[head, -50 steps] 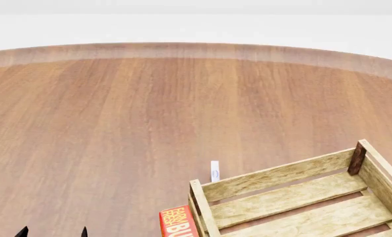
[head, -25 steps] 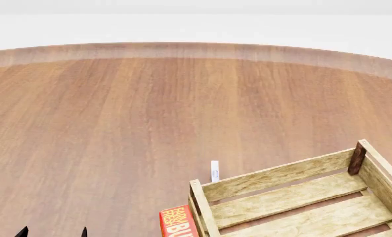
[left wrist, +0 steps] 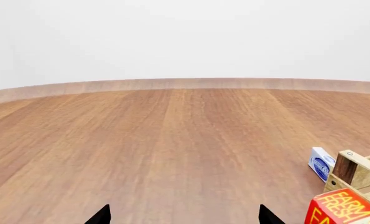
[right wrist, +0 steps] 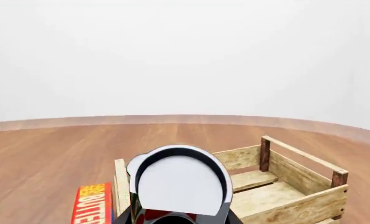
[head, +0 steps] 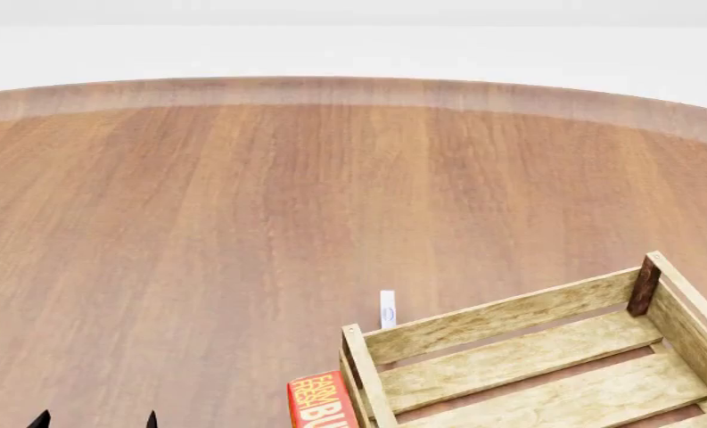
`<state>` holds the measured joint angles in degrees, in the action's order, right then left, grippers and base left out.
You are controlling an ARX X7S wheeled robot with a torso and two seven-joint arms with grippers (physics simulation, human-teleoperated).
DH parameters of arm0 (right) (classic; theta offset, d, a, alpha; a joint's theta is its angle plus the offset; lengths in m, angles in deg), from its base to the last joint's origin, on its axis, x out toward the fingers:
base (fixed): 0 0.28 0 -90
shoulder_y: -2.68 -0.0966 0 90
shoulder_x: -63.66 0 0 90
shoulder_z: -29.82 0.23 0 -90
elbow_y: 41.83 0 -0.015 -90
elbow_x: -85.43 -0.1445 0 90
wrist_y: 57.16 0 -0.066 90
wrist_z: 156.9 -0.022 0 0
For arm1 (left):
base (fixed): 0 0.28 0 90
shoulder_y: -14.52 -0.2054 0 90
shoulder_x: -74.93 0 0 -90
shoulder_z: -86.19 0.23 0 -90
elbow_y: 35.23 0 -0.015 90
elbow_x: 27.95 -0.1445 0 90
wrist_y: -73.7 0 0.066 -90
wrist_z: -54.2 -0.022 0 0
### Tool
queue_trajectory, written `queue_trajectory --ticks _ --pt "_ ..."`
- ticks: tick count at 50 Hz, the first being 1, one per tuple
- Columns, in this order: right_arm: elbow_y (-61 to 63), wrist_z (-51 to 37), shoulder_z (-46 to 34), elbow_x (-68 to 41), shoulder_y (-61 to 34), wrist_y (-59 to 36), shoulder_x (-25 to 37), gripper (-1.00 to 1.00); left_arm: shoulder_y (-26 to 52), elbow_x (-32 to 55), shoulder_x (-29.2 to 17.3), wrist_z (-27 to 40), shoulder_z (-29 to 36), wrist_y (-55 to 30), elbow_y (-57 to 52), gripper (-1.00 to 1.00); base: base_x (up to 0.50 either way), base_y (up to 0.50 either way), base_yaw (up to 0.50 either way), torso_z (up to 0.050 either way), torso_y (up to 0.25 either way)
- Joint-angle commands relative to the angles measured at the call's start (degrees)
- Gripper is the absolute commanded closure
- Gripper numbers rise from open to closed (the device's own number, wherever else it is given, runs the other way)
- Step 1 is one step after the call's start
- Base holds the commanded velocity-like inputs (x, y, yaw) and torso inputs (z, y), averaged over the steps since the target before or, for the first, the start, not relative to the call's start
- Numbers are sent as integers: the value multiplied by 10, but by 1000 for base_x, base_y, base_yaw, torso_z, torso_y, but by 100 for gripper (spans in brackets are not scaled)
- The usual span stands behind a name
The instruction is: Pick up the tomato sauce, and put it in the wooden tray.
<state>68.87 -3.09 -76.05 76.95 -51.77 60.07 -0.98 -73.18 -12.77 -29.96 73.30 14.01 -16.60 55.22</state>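
tomato sauce [right wrist: 179, 186] silver-white top up, before pale wooden tray [right wrist: 296, 186]

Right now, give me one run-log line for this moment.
left gripper open, empty | right gripper shut on tomato sauce | can not yet in wooden tray | butter box beside tray

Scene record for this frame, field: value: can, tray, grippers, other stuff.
can: tomato sauce fills the right wrist view, at the right gripper; grip itself hidden
tray: wooden tray looks empty where visible
left gripper: open, nothing between tips
butter box: against tray's outer left side
small white-blue box: beyond tray's far-left corner
table: wood
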Motion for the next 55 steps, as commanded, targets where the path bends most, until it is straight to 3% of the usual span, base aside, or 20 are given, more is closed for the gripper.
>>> queue_trajectory --ticks 1,14,27,40,55 --pt "76 -22 37 1 -37 -101 -2 100 -2 -11 7 -7 -7 12 2 -100 0 0 0 0 0" --pt "91 -33 22 -9 -139 -251 -10 100 0 -8 5 -6 -5 14 5 -100 0 0 0 0 0" --pt "0 -34 6 -41 -339 -433 -53 100 1 -6 3 -3 -2 14 4 -100 0 0 0 0 1" --pt "-138 -42 3 -39 -478 -496 -91 100 1 -4 2 -1 0 15 6 -100 0 0 0 0 0" --pt "-213 -48 -2 -31 -543 -520 -104 100 2 -2 0 1 3 16 6 -100 0 0 0 0 0"
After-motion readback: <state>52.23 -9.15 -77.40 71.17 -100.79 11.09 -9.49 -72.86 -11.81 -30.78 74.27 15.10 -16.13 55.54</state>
